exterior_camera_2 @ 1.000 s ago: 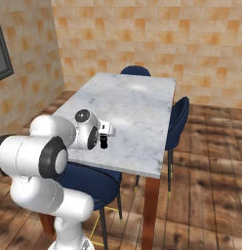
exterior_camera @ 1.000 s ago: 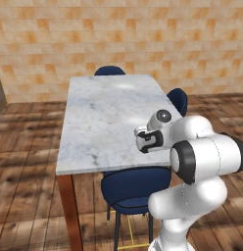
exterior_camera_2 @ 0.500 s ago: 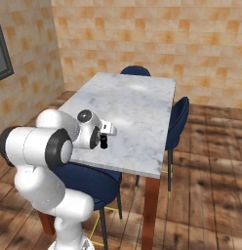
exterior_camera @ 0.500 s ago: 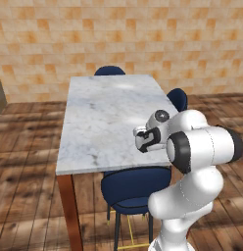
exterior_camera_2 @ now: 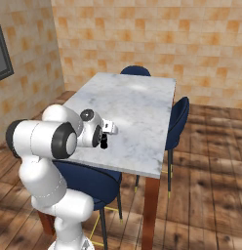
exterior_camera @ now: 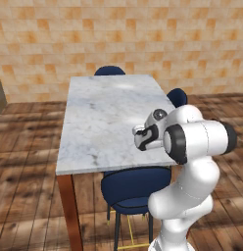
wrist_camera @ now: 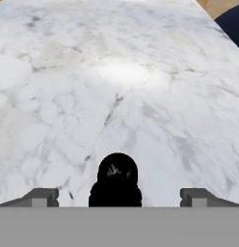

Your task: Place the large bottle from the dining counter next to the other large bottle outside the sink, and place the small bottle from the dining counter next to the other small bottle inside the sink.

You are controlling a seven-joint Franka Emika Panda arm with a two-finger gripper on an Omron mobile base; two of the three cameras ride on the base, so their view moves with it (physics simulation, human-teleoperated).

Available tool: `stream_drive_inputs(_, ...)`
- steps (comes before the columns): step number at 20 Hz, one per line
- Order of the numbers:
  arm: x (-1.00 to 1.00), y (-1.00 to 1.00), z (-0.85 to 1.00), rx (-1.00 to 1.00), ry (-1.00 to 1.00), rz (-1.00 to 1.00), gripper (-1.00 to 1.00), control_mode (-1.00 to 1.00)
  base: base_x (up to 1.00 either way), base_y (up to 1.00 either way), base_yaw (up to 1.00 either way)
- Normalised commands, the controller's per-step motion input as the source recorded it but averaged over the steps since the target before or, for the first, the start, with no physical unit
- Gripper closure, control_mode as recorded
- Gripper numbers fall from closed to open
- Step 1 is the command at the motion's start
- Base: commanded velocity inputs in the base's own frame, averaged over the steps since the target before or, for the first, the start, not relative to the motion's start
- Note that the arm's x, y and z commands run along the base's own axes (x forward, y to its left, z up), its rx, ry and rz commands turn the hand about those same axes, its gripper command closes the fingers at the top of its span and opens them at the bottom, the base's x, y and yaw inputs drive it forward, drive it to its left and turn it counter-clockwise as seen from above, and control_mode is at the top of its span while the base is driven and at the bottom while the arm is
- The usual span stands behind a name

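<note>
The small bottle (wrist_camera: 115, 179) stands on the dining counter (exterior_camera: 104, 115), near the counter's short edge on the robot's side. In the hand view its black rounded top is seen from above, midway between the two finger tips (wrist_camera: 40, 197), and it touches neither of them. In the right base view the small bottle (exterior_camera_2: 103, 142) shows as a dark shape just under the hand. The gripper (wrist_camera: 116, 198) has its jaws wide apart, and nothing is held between them.

Compared with one second ago, the arm has changed its posture: the big elbow joint has swung closer to the counter, and the hand stays over the same place on the marble. The bottle has not moved. Blue chairs (exterior_camera: 134, 187) stand around the counter on a wooden floor (exterior_camera: 25, 166).
</note>
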Motion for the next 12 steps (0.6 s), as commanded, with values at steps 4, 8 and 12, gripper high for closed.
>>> stream_drive_inputs(4, 0.22, 0.00, -0.12, 0.00, 0.00, 0.00, -1.00, -1.00, 0.00, 0.00, 0.00)
stream_drive_inputs(8, 0.21, 0.00, -0.11, 0.00, 0.00, 0.00, -1.00, -1.00, 0.00, 0.00, 0.00)
stream_drive_inputs(12, 0.18, 0.00, -0.11, 0.00, 0.00, 0.00, -1.00, -1.00, 0.00, 0.00, 0.00)
